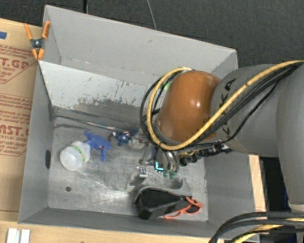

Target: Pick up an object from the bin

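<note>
The jaws hang low inside the grey bin [38, 145], a little right of the middle of its floor, under the wrist's orange cover [186, 109]. That cover and the metal parts about them half hide them, so I cannot tell how far apart they stand or whether anything is between them. They sit over bare floor. The nearest thing, a black object with orange trim [156, 202], lies just beside them at their 5 o'clock.

On the left, a white spray bottle [73, 157] lies on its side at the floor's 9 o'clock. It is near the left wall but apart from it, and well apart from the jaws. Its blue trigger head [97, 144] is at the bottle's 2 o'clock end, and the round white end faces 8 o'clock.

Further right, a small blue and shiny piece [120, 137] rests at the foot of the back wall, at about the floor's 11 o'clock. It is near the trigger head and lies at the jaws' 10 o'clock.

The black object fills the floor's 5 o'clock corner, close against the front wall, lying long from left to right. Its orange trim shows along its right end.

On the far right the grey arm [289, 129] reaches in from 3 o'clock, with yellow and black cables [250, 85] looped over it and around the orange cover.
</note>
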